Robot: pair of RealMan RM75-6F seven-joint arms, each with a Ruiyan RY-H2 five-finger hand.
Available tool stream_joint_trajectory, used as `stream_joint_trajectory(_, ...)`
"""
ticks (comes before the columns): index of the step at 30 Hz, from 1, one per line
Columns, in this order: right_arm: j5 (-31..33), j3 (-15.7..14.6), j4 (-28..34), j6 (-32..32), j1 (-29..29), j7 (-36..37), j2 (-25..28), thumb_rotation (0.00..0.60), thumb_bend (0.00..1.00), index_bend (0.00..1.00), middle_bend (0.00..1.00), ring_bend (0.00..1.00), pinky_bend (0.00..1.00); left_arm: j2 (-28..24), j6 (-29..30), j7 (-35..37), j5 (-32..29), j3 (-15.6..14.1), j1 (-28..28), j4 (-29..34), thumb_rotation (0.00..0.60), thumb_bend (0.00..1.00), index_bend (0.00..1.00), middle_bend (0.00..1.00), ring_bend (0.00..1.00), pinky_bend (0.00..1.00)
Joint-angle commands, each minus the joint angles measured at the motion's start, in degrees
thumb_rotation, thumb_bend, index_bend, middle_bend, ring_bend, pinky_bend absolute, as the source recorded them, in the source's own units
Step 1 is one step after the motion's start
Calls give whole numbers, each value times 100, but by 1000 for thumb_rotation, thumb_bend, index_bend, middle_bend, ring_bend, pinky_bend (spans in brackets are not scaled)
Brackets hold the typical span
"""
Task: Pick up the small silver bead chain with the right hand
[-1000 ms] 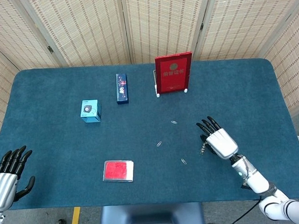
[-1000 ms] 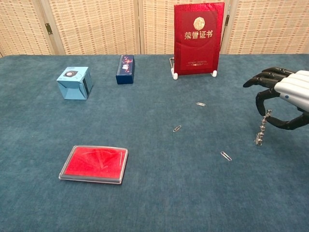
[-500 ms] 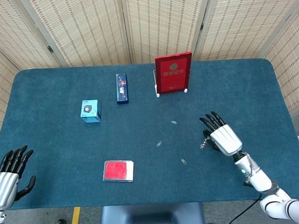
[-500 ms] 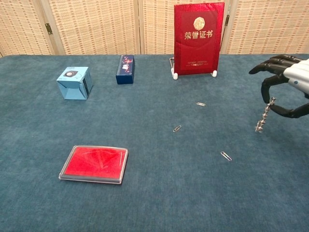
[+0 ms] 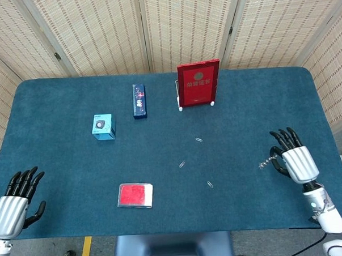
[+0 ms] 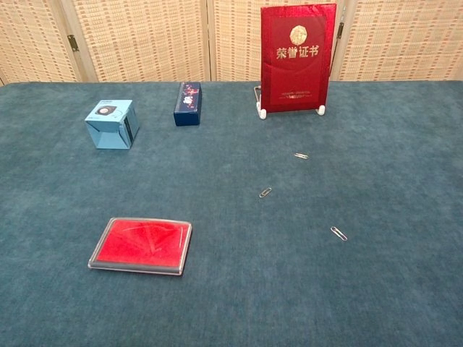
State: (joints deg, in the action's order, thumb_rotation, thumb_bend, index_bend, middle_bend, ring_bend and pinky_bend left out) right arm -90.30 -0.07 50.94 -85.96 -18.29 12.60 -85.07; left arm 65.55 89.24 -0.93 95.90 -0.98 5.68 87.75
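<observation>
In the head view my right hand (image 5: 296,159) hovers over the right part of the blue table (image 5: 59,167) and pinches the small silver bead chain (image 5: 267,162). The chain hangs out to the hand's left, off the cloth. My left hand (image 5: 16,201) hovers at the table's near left corner with its fingers apart and nothing in it. Neither hand nor the chain shows in the chest view.
A red certificate (image 5: 198,83) stands on a holder at the back. A dark blue box (image 5: 139,100) and a light blue cube (image 5: 104,127) lie to its left. A red pad in a clear case (image 5: 135,195) sits near the front. Three paper clips (image 5: 209,184) are scattered mid-table.
My right hand has carried the bead chain to the right, away from the paper clips, and has left the chest view. The left hand has barely shifted.
</observation>
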Motion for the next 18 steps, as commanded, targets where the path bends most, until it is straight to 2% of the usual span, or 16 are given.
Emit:
stream_joint_trajectory(1, 63, 29, -287, -193, 195, 3, -161, 600, 485, 802, 166, 87, 0, -1, 42, 21, -3, 16, -10, 4, 600, 499, 0, 0, 0, 0)
stream_joint_trajectory(10, 97, 29, -865, 0, 297, 445, -463, 600, 485, 802, 166, 86, 0, -11, 10, 55, -11, 18, 15, -6, 600, 499, 0, 0, 0, 0)
stream_joint_trajectory(17, -8, 36, -936, 44, 222, 486, -517, 600, 485, 800, 162, 86, 0, -16, 9, 71, -41, 27, 14, -11, 600, 499, 0, 0, 0, 0)
stream_joint_trajectory(18, -43, 11, -943, 67, 209, 517, -508, 600, 485, 763, 147, 85, 0, -17, 13, 74, -43, 23, 9, -9, 600, 499, 0, 0, 0, 0)
